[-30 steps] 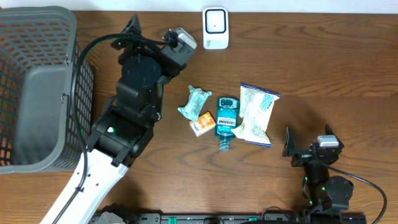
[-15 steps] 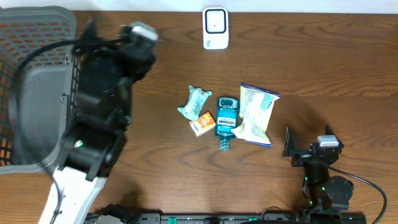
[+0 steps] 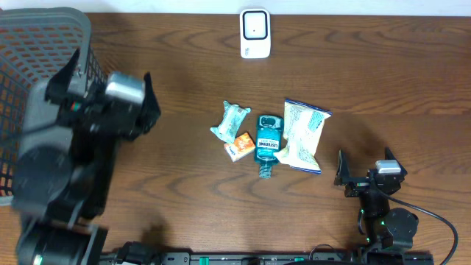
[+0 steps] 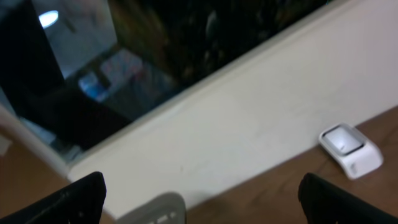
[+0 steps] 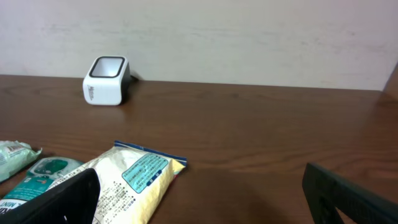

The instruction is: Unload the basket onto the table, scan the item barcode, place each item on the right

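Observation:
Several items lie mid-table: a green pouch (image 3: 230, 120), a small orange box (image 3: 240, 145), a teal mouthwash bottle (image 3: 268, 141) and a white-and-blue snack bag (image 3: 303, 135). The white barcode scanner (image 3: 255, 32) stands at the back edge. My left gripper (image 3: 110, 68) is raised by the basket, open and empty, pointing at the back wall; its view is blurred, with the scanner (image 4: 349, 149) far right. My right gripper (image 3: 364, 165) rests open at the front right, nothing between its fingers. From that wrist I see the snack bag (image 5: 134, 180), the bottle (image 5: 37, 177) and the scanner (image 5: 107, 81).
A large grey mesh basket (image 3: 29, 44) fills the back left corner, and my left arm partly covers it. Its rim (image 4: 155, 208) shows low in the left wrist view. A pale wall runs along the table's far edge.
My left arm has swung left, from beside the scanner and items to over the basket's edge, with its jaws open throughout. The right arm and the items have stayed put.

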